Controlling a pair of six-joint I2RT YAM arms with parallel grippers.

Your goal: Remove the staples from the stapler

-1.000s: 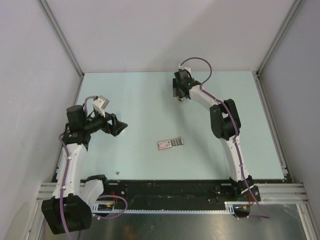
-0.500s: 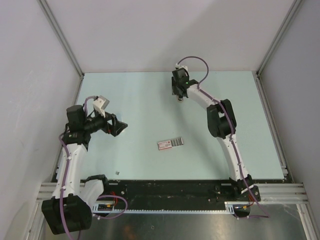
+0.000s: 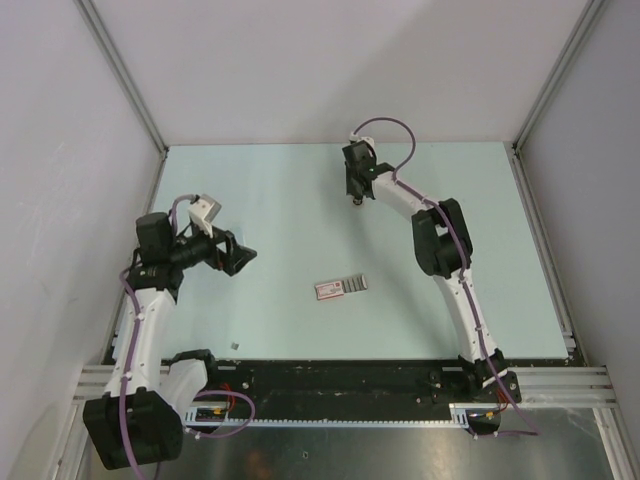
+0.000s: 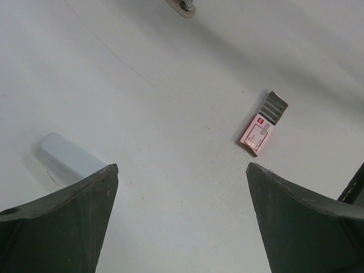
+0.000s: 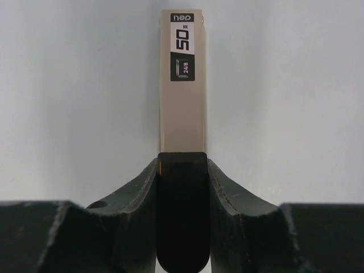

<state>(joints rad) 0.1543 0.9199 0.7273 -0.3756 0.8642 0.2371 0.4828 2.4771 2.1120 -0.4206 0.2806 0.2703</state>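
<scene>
Surface (image 3: 280, 200): pale mint, matte, boxed in by plain white walls (image 3: 300, 70) on three sides, with aluminium frame posts (image 3: 120, 75) running up the corners. A black rail (image 3: 340, 378) lines the near edge where your arms are bolted.

Stapler (image 5: 182, 102): lies flat at the far middle of the surface, close to the back wall. The beige top faces up, and its printed label faces the wrist camera.

Right claw (image 5: 182, 170): you have it down over the stapler's black rear end. The fingers (image 5: 139, 182) press against both of its sides, pinching it.

Left claw (image 4: 182, 187): spread wide and holding nothing. It hangs above the left part of the surface, well apart from the stapler.

Red-and-white box (image 3: 340, 288): flat near the middle of the surface, between the two arms, its grey ribbed part showing at one end.

Grey speck (image 3: 234, 346): near the rail on the left. It is too small for you to tell what it is.
</scene>
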